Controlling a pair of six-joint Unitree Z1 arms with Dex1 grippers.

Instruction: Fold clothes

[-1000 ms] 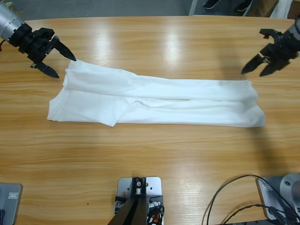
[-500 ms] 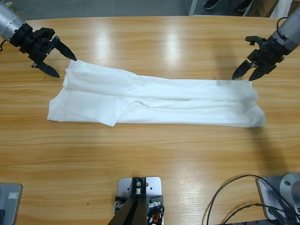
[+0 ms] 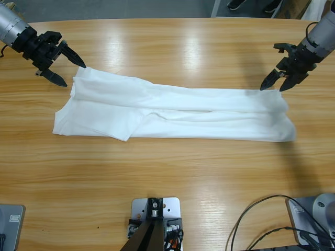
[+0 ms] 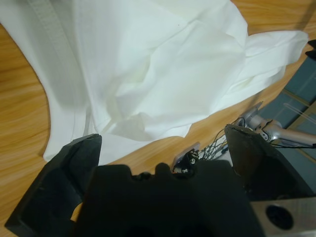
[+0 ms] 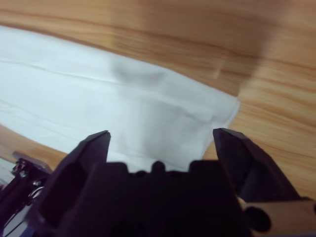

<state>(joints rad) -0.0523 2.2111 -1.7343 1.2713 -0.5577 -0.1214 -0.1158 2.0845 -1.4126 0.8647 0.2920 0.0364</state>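
1. T-shirt (image 3: 172, 112) lies in a long folded band across the desk (image 3: 172, 178).
2. Left hand (image 3: 67, 73) and right hand (image 3: 273, 83) both released, poised at its far corners.
3. Risk: pinching only the top layer; the fold opens.

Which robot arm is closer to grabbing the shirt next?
Probably the right arm. The left claw is open right at the shirt's upper corner at one end, and the right claw is open with its tips at the far end's upper corner. Neither holds cloth yet.
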